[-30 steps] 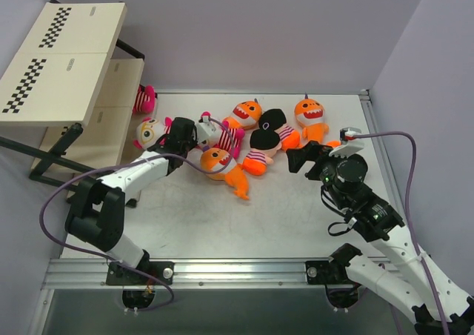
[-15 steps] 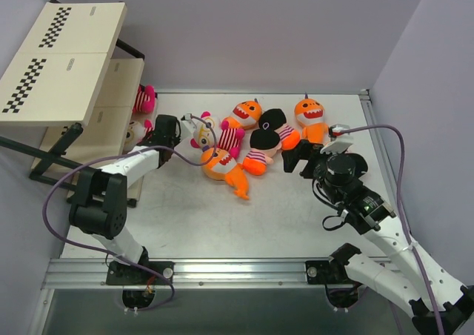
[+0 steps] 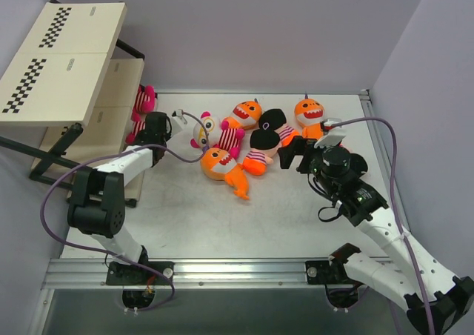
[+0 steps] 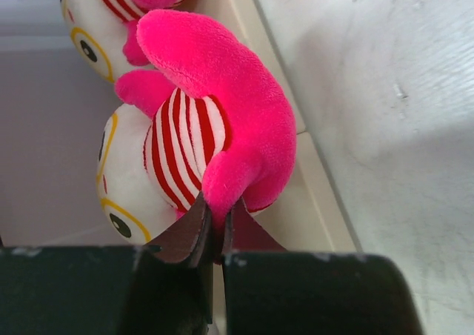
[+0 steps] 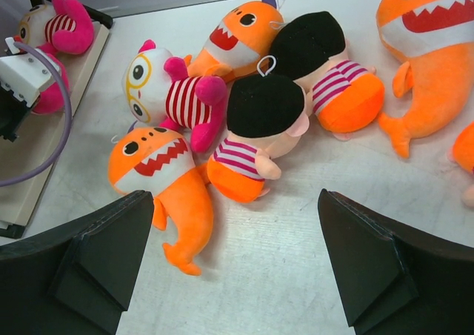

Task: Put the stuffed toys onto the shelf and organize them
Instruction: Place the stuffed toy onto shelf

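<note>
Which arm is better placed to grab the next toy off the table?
Right. The right gripper is open, facing the black-headed doll. The left gripper is shut on a pink striped doll at the shelf.

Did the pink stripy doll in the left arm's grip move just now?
Yes. The pink-and-white striped plush doll, pinched by the left end effector, moved left, from beside the toy pile up to the cream-beige tiered shelf.

Pink, red-and-white striped doll (image 4: 215, 127); orange shark (image 5: 163, 183); checkerboard-trimmed shelf (image 3: 67, 68).
</note>
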